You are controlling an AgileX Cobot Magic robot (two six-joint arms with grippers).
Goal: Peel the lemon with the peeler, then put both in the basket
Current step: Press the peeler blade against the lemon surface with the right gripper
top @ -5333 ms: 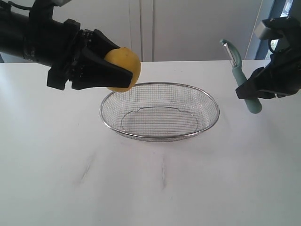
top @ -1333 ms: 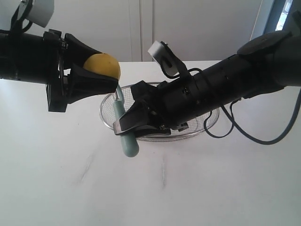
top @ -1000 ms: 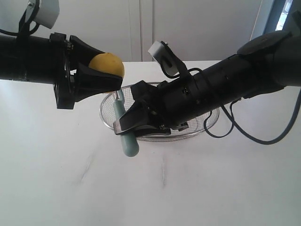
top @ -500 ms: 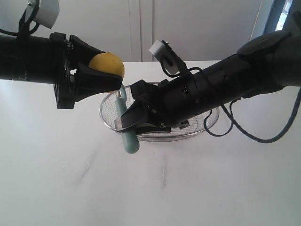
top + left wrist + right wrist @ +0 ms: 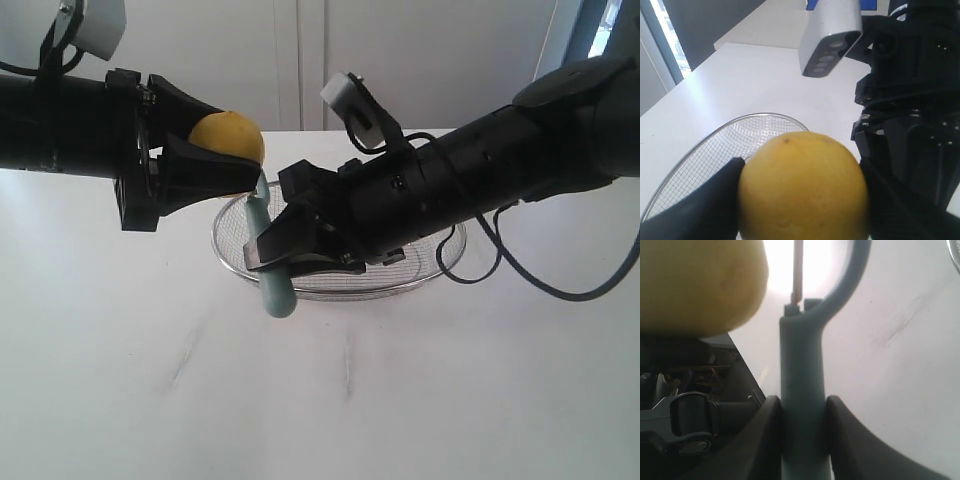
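Observation:
My left gripper is shut on the yellow lemon, held in the air over the left rim of the wire-mesh basket. The lemon fills the left wrist view between the black fingers; its sticker is hidden. My right gripper reaches across the basket and is shut on the pale teal handle of the peeler. The peeler stands upright, its blade head right beside the lemon.
The basket rests on a white tabletop. The right arm's black body and its white camera block hang over the basket. A pale wall stands behind the table.
The right gripper has lifted the peeler a little, bringing its blade up against the lemon's lower right side. The left arm, after a small move, holds still.

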